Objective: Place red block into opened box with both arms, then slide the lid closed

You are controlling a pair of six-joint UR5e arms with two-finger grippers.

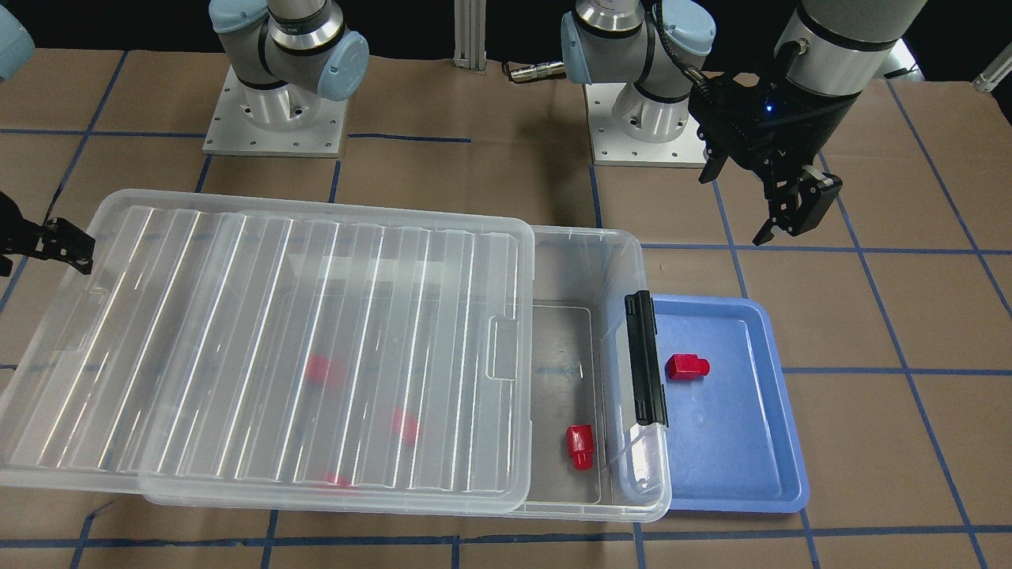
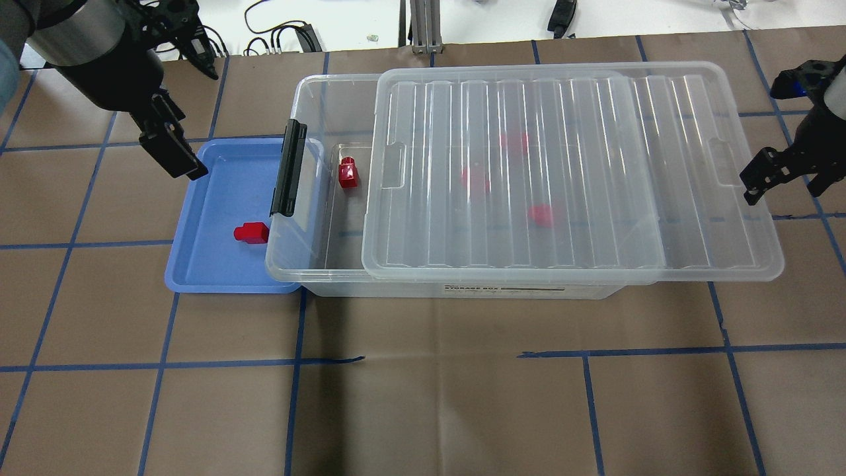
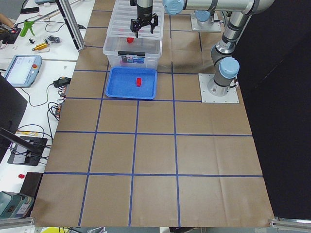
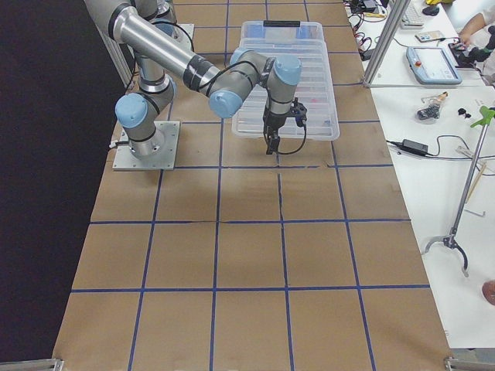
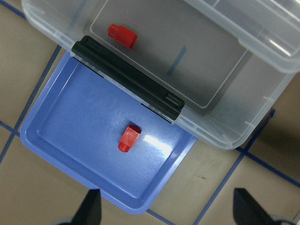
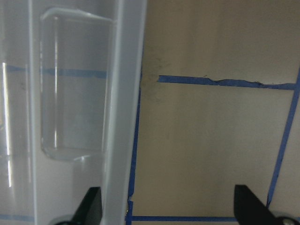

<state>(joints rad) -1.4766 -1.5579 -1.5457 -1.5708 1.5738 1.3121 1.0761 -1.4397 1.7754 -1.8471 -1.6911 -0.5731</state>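
One red block (image 1: 686, 367) (image 2: 251, 233) (image 5: 129, 138) lies in the blue tray (image 1: 743, 458). Another red block (image 1: 579, 446) (image 2: 347, 173) sits in the uncovered end of the clear box (image 1: 585, 237) (image 2: 310, 86), beside its black latch bar (image 1: 647, 359). More red shapes show blurred under the ribbed lid (image 1: 277, 340) (image 2: 575, 172), which covers most of the box and overhangs its far end. My left gripper (image 1: 759, 197) (image 2: 188, 106) hangs open and empty above the tray's back edge. My right gripper (image 2: 790, 182) (image 6: 168, 211) is open at the lid's overhanging short end.
The blue tray (image 2: 218, 264) butts against the box's latch end. Brown paper with blue tape lines covers the table. Both arm bases (image 1: 273, 118) stand behind the box. Benches with tools and a tablet (image 3: 22, 68) line the table's near side.
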